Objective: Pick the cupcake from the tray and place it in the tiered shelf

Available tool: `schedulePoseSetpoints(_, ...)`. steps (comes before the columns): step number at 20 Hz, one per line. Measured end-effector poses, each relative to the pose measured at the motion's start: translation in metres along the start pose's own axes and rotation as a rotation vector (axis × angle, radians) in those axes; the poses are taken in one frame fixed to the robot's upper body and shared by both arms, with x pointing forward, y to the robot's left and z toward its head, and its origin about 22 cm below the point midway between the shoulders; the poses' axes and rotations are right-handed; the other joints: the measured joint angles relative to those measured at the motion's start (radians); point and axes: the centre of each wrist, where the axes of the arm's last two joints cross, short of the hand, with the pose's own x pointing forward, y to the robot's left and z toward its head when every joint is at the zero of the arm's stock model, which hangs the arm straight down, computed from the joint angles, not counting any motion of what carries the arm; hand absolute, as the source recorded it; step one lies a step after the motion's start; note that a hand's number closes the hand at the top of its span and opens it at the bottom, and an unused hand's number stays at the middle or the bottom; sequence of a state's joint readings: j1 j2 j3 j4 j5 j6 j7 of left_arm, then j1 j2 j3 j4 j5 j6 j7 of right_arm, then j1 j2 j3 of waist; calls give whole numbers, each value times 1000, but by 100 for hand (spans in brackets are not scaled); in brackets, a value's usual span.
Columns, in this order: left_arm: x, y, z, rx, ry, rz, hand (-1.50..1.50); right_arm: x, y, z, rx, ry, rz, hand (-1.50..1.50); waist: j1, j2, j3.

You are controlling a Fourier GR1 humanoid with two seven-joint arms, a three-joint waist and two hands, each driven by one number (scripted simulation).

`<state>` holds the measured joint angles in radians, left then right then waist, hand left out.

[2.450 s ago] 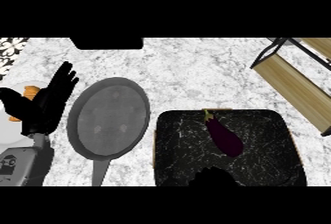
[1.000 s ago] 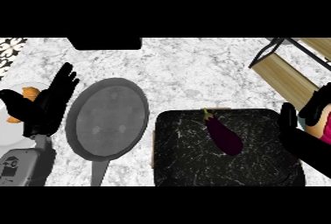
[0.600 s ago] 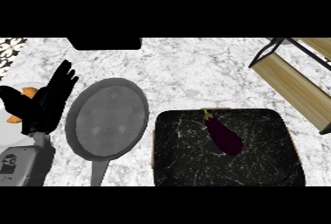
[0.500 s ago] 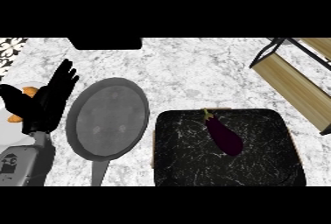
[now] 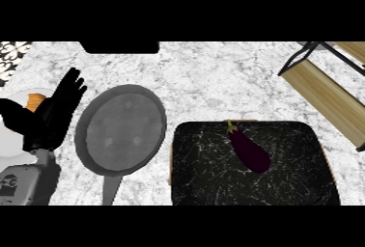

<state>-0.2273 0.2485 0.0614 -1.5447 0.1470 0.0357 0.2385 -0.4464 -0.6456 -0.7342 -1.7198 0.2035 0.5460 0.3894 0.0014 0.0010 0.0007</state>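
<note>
A black marbled tray (image 5: 196,190) lies at the lower middle of the head view. On it rests a dark purple eggplant (image 5: 249,152); no cupcake shows on the tray. The wooden tiered shelf (image 5: 324,91) stands at the upper right. My left hand (image 5: 50,118) rests open at the left edge, fingers up, well left of the tray and holding nothing. A small orange thing (image 5: 34,100) peeks out behind it, partly hidden. My right hand does not show.
A grey frying pan (image 5: 121,130) lies between my left hand and the tray, handle toward the lower edge. A white plate (image 5: 10,144) sits at the far left under the hand. A dark object (image 5: 119,47) sits at the counter's back edge.
My right hand showed at the right edge beside the tray one second ago and has since left the view. The left hand and the eggplant have stayed put.
</note>
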Motion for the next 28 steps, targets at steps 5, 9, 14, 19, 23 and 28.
schedulePoseSetpoints(5, -4, 4, 1, 0, -2, 0, 0, -32, -8, -16, -2, 8, -9, 150, 2, 0, 0)
schedulePoseSetpoints(9, -3, -1, -4, -4, 0, 1, 0, -51, -17, -24, -3, 6, -4, 150, 2, 1, 0)
schedulePoseSetpoints(14, -1, -2, -1, -6, 2, -1, 0, -63, -20, -36, -27, 43, -4, -150, 4, 0, -1)
schedulePoseSetpoints(19, 0, -8, -6, -10, -4, -1, 0, -87, -14, -47, -126, 105, -9, -150, 9, 2, 0)
schedulePoseSetpoints(23, -6, -3, -9, -9, -4, -1, 0, -104, -11, -56, -205, 78, -48, -150, 11, 4, 0)
schedulePoseSetpoints(28, -3, -1, -10, -13, -9, -2, 0, -114, -24, -66, -282, 30, -107, -150, 16, 5, 1)
